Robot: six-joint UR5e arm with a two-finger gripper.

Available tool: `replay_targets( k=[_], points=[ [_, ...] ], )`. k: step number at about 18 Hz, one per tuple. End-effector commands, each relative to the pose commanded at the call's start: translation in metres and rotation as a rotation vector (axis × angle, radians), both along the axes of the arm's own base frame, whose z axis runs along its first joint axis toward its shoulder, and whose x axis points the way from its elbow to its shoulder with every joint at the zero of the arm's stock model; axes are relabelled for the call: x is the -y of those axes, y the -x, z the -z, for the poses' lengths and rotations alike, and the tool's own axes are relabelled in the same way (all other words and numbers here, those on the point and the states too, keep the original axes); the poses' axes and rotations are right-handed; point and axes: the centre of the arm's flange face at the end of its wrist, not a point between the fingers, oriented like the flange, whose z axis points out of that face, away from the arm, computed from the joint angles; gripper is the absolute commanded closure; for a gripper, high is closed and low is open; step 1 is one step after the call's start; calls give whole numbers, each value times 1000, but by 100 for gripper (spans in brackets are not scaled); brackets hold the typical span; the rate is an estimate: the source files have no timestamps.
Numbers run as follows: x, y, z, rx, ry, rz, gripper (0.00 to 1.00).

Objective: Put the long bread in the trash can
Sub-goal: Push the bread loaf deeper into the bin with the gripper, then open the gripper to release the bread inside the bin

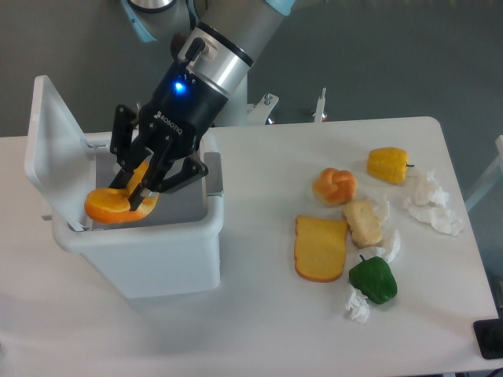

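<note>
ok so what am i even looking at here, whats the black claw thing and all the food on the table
This is one picture from a fixed camera looking down at a white table. The big silver and black thing reaching in from the top is a robot arm, and the claw at its end is its gripper, two fingers that pinch things. Right now those fingers are closed on the long bread, a glossy orange loaf, holding it over the open trash can, the white bin with its lid tipped up at the left. On the right of the table lie a round bun, a flat toast slice, a pale bread piece, a yellow pepper, a green pepper, and some crumpled white paper.
</note>
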Motion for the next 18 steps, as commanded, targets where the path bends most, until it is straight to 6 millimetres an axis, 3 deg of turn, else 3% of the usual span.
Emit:
replay_targets(
  k=[9,12,15,18],
  points=[
    [1,0,10,17,15,-3,62],
    [1,0,10,15,15,-2,48],
    [2,1,13,20,19,-4,44],
    [2,0,15,24,23,-3,30]
  ],
)
